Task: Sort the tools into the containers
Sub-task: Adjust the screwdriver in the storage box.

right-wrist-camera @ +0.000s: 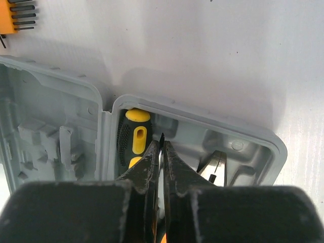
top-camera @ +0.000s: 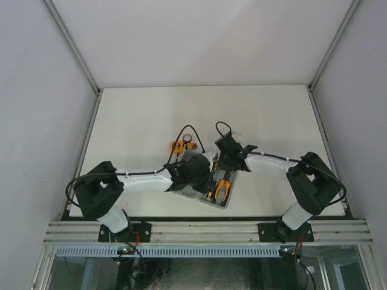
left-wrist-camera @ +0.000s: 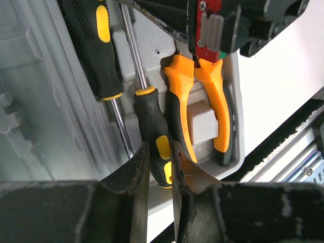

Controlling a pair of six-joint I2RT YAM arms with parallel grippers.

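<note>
The grey tool case lies open between my arms. In the left wrist view one black-and-yellow screwdriver and the orange-handled pliers lie in its recesses. My left gripper is shut on the handle of the second screwdriver, low over the case. My right gripper is shut on that screwdriver's thin metal shaft at the case's far end. Beside it lie the first screwdriver's handle and the plier jaws. In the top view, the left gripper and right gripper meet over the case.
The round orange tape measure and a small black ring lie on the white table just beyond the case. The hex key set lies beyond the case's left half. The table's near edge and metal rail are close to the case.
</note>
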